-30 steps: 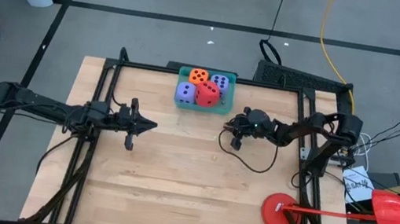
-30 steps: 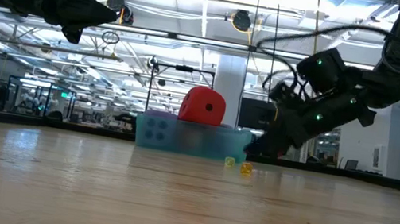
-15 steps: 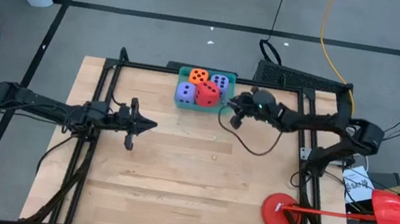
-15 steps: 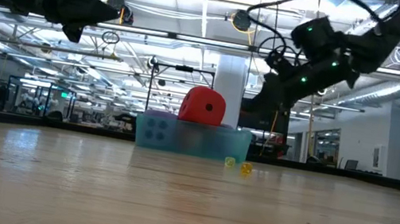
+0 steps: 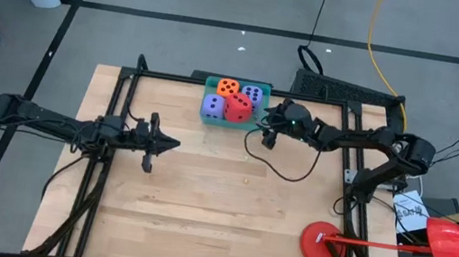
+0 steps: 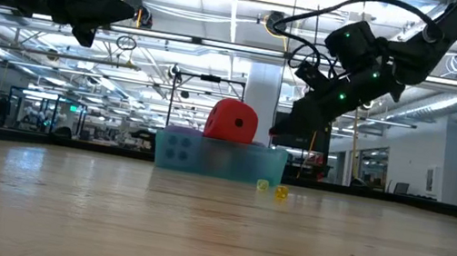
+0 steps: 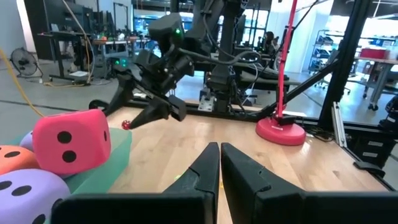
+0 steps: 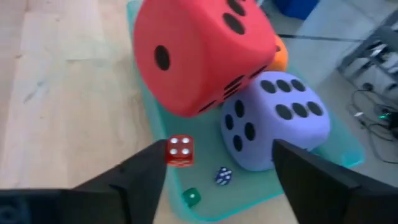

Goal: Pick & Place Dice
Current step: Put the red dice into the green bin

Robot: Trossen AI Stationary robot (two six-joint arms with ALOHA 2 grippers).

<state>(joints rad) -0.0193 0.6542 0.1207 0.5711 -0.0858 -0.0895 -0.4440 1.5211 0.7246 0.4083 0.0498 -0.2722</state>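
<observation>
The dice (image 5: pixel 234 100) sit piled in the teal tray (image 5: pixel 257 123), just ahead of the right gripper (image 5: pixel 267 134), whose fingers are spread wide and empty. The left gripper (image 5: pixel 170 144), clenched, waits well apart.

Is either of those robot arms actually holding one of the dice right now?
No. The right claw hangs open over the tray beside the red die, gripping nothing. The left claw is shut on nothing.
</observation>
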